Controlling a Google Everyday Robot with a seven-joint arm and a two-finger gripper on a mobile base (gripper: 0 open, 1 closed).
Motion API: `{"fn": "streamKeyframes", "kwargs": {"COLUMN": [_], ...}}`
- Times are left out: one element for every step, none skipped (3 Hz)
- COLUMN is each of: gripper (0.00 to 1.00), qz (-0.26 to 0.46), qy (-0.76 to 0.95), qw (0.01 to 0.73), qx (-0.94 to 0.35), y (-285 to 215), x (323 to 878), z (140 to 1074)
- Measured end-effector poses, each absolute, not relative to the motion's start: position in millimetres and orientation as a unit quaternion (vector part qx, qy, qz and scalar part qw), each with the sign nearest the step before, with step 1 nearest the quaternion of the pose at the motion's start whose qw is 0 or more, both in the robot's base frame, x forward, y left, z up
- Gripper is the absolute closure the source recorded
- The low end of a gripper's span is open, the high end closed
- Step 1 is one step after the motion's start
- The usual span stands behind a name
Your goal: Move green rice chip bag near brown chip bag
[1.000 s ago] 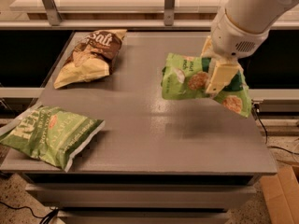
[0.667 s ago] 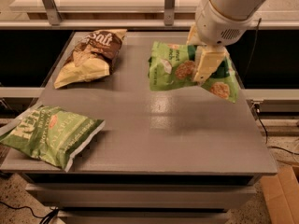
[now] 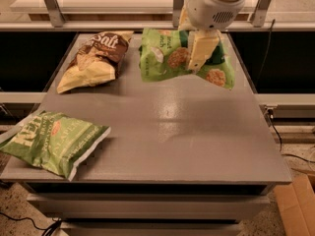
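The green rice chip bag is bright light green with round tan rice cakes pictured on it. It hangs from my gripper, which is shut on its middle, well above the far part of the grey table. The bag's left edge is close beside the brown chip bag, which lies at the table's far left with white "Salt" lettering and a cream-yellow lower end. My white arm comes down from the top right.
A duller green bag with white lettering lies at the table's near left corner, overhanging the edge. A metal rail and posts run behind the table. A cardboard box sits on the floor at right.
My gripper has carried the green rice chip bag left and toward the far edge, from the table's right side to beside the brown chip bag.
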State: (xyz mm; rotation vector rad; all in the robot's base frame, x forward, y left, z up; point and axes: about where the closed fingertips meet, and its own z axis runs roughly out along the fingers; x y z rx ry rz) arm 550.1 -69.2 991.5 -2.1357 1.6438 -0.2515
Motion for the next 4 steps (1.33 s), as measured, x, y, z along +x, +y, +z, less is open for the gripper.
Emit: {"fn": "streamKeyframes", "kwargs": {"gripper": [1.0,1.0,1.0,1.0], "qz": [-0.099,-0.105,-0.1,-0.092], "qy": [0.6,0.597,0.582,0.569], "qw": [0.217,0.21,0.204,0.207], "qx": [-0.763,-0.767,-0.781,-0.791], "y": [-69.8,-65.8,-48.7,-30.9], "x": [558.4,587.9,630.4,666.8], "z": [992.8,989.5,981.5,969.1]}}
